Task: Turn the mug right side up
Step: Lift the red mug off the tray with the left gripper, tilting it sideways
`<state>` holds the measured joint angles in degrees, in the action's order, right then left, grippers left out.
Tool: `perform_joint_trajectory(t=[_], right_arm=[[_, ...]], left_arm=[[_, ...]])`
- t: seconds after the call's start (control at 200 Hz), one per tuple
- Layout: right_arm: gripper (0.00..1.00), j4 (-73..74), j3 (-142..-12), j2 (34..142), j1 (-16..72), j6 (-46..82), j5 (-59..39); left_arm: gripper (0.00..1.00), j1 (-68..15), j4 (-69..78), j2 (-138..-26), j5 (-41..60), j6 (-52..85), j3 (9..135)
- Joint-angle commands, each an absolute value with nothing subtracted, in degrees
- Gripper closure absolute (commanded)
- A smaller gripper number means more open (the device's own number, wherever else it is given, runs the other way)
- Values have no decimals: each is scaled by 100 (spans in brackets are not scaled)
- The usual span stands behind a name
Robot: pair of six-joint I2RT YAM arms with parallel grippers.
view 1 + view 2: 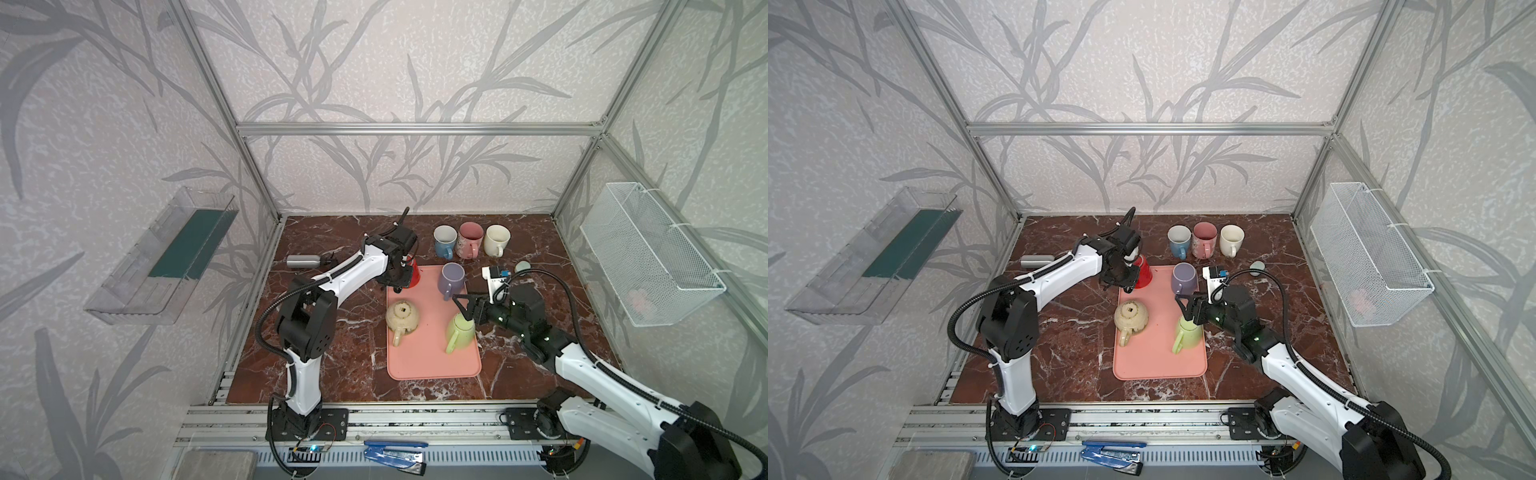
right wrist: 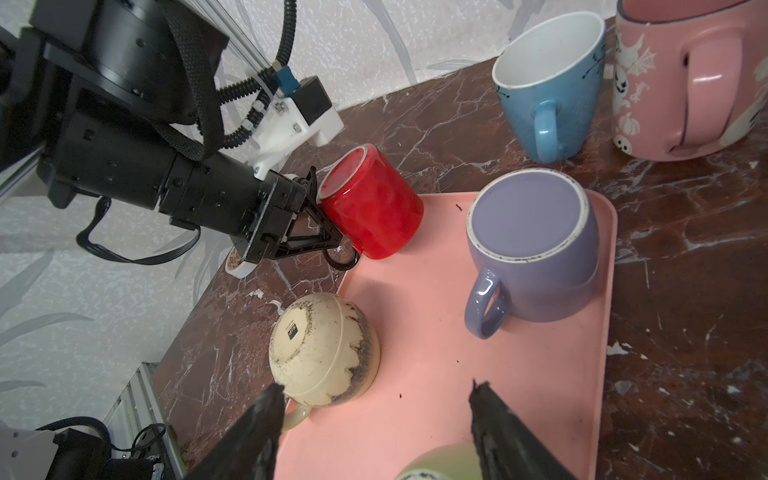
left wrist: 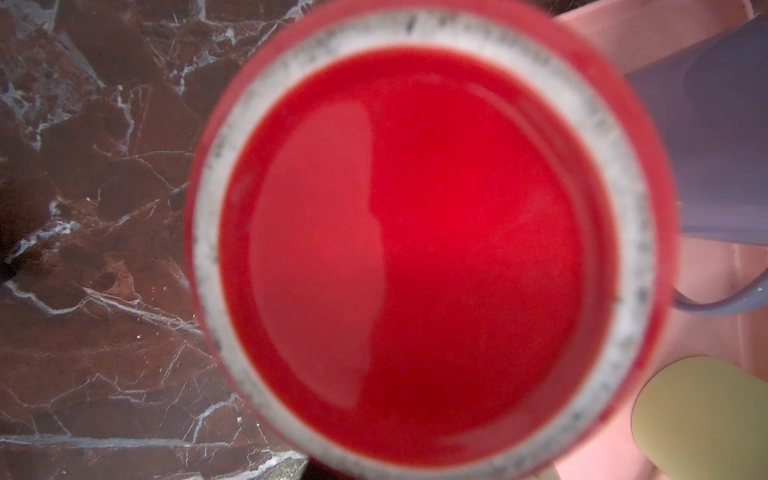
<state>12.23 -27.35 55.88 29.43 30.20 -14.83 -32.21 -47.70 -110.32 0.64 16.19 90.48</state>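
plainly, the weak point is the left gripper [image 2: 338,245]. its jaws are pinched nearly closed on the thin black handle [image 2: 344,261] of the red mug [image 2: 374,203], and that is its only hold. the mug hangs tilted, base up and turned toward the arm, over the far corner of the pink tray [image 2: 436,374] on the left arm's side. i cannot tell whether its rim touches the tray.

a hold on a narrow loop, off to the side of the mug's weight, probably lets the mug swing or pivot in the jaws as the wrist rolls. the glazed handle could also slip free, dropping the mug onto the tray lip or the marble table [image 2: 457,124].

the upside-down purple mug [image 2: 536,249] stands just beside it on the tray, and a wide turn could knock it. the upside-down cream mug [image 2: 320,349] is near too.

setting the mug down half on the tray lip would likely leave it rocking. the left wrist view is filled by the blurred red base, so it shows little of where the mug would land.

the right gripper [image 2: 376,386] is spread wide and holds nothing. it hovers over the green mug [image 1: 460,332], well apart from the red one, so a clash looks unlikely unless it reaches in.
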Motion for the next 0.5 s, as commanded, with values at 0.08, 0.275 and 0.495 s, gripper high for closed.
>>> perform_joint_trajectory(t=[0.08,0.275,0.495], right_arm=[[29,1356,-2665,5585,2968,2947,-1504],[29,1527,-2732,5745,2967,2902,-1872],[29,1729,-2757,5648,2961,2823,-2231]], left_arm=[[100,-3234,-4310,-10381,196,1736,8892],[100,-3242,-3822,-9939,537,1745,8517],[100,-3227,-3446,-9340,862,1799,8210]])
